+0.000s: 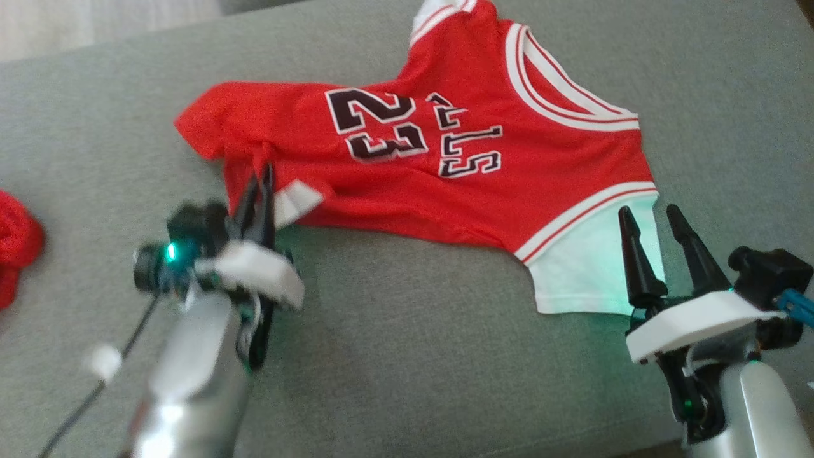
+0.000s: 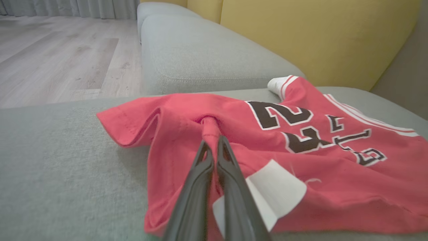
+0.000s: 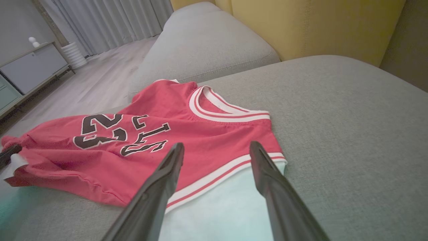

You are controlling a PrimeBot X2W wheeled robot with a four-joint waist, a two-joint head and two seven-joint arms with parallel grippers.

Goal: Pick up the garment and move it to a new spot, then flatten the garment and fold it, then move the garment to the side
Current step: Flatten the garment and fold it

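Head view: a red cloth (image 1: 16, 248) was cut off at the left edge; the red garment (image 1: 445, 172) was spread on the grey woven cushion (image 1: 407, 369). Left wrist view: the left gripper (image 2: 213, 140) was clamped on its puckered fold, a white patch (image 2: 281, 190) half hidden. Right wrist view: the right gripper (image 3: 217, 147) was held wide over the white sleeve (image 3: 217, 214), bare cushion beside.

Left of the jersey (image 1: 445, 159), a red cloth thing (image 1: 16, 248) is cut by the head view's edge, with too little showing to name it. The jersey's far end runs off the top edge. The left pincer (image 1: 266, 173) hides the fold it pinches, and its forearm (image 1: 191, 375) is blurred.
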